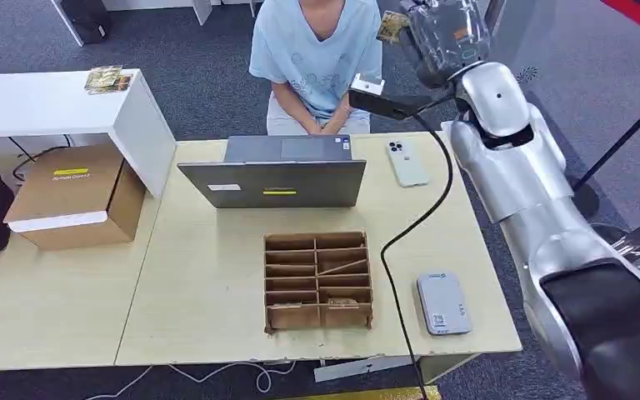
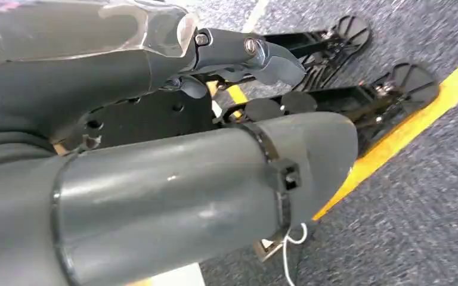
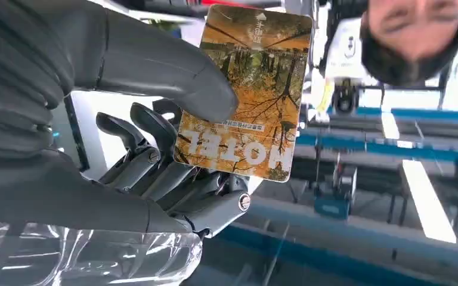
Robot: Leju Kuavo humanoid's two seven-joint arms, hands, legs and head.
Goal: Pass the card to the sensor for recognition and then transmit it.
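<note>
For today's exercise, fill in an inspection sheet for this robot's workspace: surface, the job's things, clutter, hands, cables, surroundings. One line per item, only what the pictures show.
Surface: pale wooden table, joined to a second one on the left.
Job's things: orange hotel key card held up high; flat grey card sensor lying near the table's front right corner.
Clutter: grey laptop, white phone, brown cardboard divider tray, closed cardboard box.
Hands: right hand pinches the card between thumb and fingers; left hand hangs over the floor, holding nothing.
Cables: black cable running across the table's right side; white cable below the front edge.
Surroundings: seated person in a light blue shirt behind the table; white side bench; grey carpet.
</note>
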